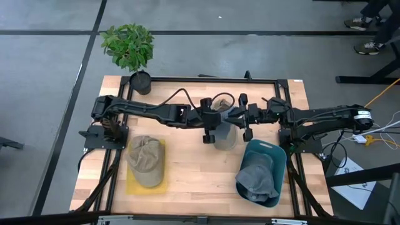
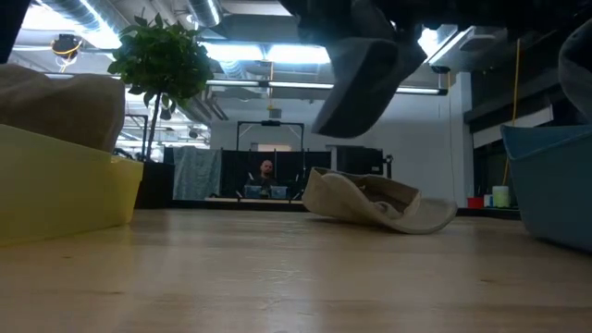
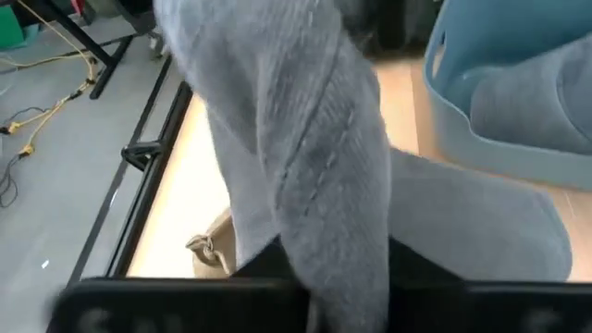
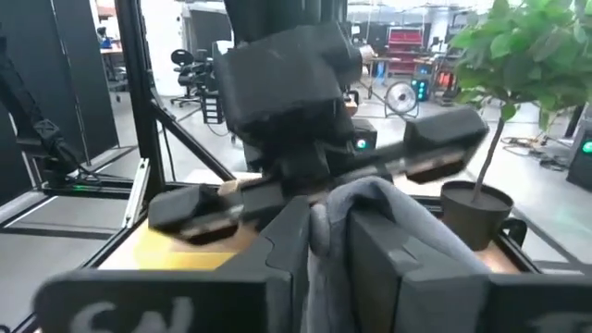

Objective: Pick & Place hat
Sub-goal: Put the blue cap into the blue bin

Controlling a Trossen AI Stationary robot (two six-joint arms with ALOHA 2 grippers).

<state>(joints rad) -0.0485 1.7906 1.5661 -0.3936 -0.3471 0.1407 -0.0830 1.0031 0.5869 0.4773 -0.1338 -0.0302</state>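
Both pincers meet above the middle of the desk (image 1: 200, 181), each pinched on the same grey hat (image 1: 225, 134) hanging between them: left pincer (image 1: 211, 132), right pincer (image 1: 245, 128). A tan hat (image 2: 379, 202) lies on the desk beneath. Left, a yellow tray (image 1: 132, 185) holds a khaki cap (image 1: 145, 161); right, a blue bin (image 1: 278, 156) holds a grey cap (image 1: 256, 181).

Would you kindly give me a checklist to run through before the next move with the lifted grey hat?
1. Grip of right claw on grey hat: ok, fabric pinched between its fingers.
2. Grip of left claw on it: ok.
3. Hat hanging clear of table: ok.
4. Blue bin free: not ok, another hat lies in it.
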